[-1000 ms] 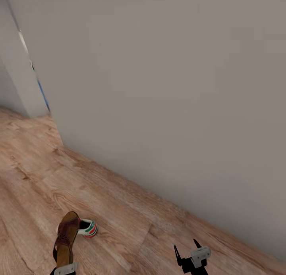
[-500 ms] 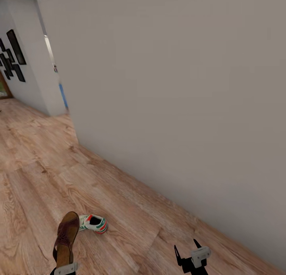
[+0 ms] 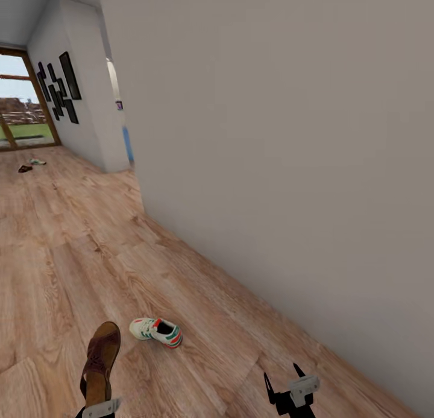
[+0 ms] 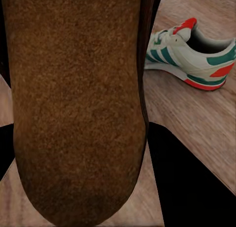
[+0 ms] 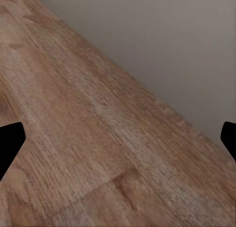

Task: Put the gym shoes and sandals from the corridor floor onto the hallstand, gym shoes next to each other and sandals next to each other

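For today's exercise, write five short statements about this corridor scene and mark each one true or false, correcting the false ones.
1. The left gripper holds a brown sandal. True.
2. A white gym shoe lies on the corridor floor close to the held sandal. True.
3. The right gripper is carrying the other gym shoe. False: its fingers are spread and empty over bare flooring.
4. The nearby gym shoe has blue stripes. False: the left wrist view shows green stripes with red-orange patches.
5. Two small items lie on the floor far down the corridor, near the window. True, though too small to identify with certainty.
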`<state>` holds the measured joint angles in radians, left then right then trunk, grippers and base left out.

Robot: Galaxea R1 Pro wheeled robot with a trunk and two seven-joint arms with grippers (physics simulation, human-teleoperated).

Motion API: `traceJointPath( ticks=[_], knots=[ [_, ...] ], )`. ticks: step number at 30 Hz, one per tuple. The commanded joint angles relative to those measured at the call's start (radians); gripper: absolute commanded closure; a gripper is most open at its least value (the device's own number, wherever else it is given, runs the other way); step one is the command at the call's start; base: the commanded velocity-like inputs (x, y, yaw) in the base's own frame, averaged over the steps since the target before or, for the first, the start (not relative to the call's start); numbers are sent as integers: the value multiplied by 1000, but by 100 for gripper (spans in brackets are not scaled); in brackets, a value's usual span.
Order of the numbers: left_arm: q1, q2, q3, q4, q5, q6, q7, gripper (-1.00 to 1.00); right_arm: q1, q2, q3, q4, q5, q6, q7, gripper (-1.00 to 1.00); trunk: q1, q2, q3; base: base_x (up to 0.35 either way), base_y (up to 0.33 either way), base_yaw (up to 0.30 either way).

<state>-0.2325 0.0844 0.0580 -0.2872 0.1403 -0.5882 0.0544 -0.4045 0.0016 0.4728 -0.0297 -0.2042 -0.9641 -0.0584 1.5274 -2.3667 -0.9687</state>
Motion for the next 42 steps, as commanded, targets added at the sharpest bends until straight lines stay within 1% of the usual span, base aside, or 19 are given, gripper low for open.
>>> traceJointPath(
  ticks=[1,25,27,29,31,36,42],
  knots=[
    [-1,0,-1,1,2,-2,1,100,0,1,9,1,-4,-2,-6,-100,0,0,-1,0,0,279],
    [0,0,0,1,4,-6,1,100,0,1,9,1,-4,-2,-6,-100,0,0,-10,0,0,279],
    [0,1,0,2,4,-24,2,100,0,1,9,1,-4,-2,-6,-100,0,0,-10,0,0,279],
    [7,1,0,1,5,-63,3,100,0,1,9,1,-4,-2,-6,-100,0,0,-11,0,0,279],
    [42,0,0,-4,4,-139,4,100,0,1,9,1,-4,-2,-6,-100,0,0,-12,0,0,279],
    [56,1,0,-4,4,-168,6,100,0,1,9,1,-4,-2,-6,-100,0,0,-14,0,0,279],
    [59,0,0,-3,4,-174,7,100,0,1,9,1,-4,-2,-6,-100,0,0,-16,0,0,279]
  ],
)
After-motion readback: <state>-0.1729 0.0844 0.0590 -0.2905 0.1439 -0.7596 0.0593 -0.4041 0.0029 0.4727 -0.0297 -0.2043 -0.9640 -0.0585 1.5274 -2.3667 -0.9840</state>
